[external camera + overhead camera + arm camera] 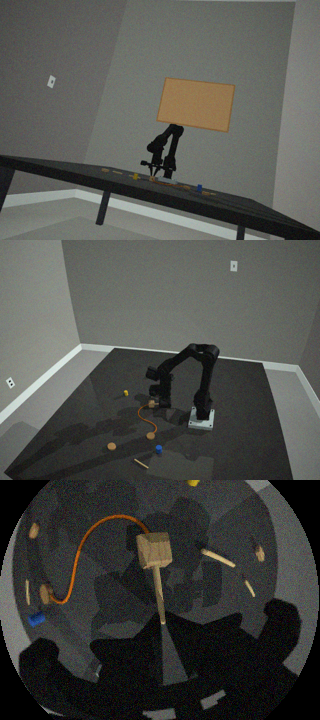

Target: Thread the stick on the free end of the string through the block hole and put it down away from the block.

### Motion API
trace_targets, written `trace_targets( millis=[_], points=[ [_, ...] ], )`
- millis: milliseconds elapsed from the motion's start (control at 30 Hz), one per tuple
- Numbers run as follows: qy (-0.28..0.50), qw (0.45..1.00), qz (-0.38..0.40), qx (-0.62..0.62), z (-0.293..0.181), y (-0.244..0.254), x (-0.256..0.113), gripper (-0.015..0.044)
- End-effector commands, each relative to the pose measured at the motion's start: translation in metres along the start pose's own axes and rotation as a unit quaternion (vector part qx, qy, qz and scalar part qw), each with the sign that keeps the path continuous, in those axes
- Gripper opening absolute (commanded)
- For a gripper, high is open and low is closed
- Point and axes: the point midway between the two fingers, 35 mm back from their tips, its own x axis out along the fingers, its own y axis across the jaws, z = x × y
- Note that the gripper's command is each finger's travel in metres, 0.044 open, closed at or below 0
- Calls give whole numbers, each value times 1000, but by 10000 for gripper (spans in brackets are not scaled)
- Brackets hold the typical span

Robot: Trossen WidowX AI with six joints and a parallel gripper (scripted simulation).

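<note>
The wooden block point(151, 403) point(151, 178) point(154, 550) appears to rest on the table. The thin stick point(156, 404) point(159, 595) sticks out of its near side in the wrist view, towards the fingers. My gripper point(161, 614) is shut on the stick near its outer end, a stick's length from the block; the dark fingertips hide the grip in the top view. The orange string point(139, 414) point(77, 555) meets the block's opposite side and curves back to the round wooden button point(150, 436) point(186, 187) point(46, 594). The hole's inside is hidden.
A yellow cylinder point(125, 392) point(135, 176) stands beyond the block. Loose sticks point(218, 558) point(250, 588) lie right of it in the wrist view. A blue cylinder point(158, 449), another button point(111, 446) and a loose stick point(141, 463) are near the fixed button.
</note>
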Motion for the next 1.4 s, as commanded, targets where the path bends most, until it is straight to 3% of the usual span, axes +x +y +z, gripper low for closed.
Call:
trace_targets(
  millis=[0, 1367],
  points=[
    [0, 1000, 0, -3, -6, 2, 0, 0],
    [2, 1000, -3, -22, -44, 2, -1, 0]
  ],
)
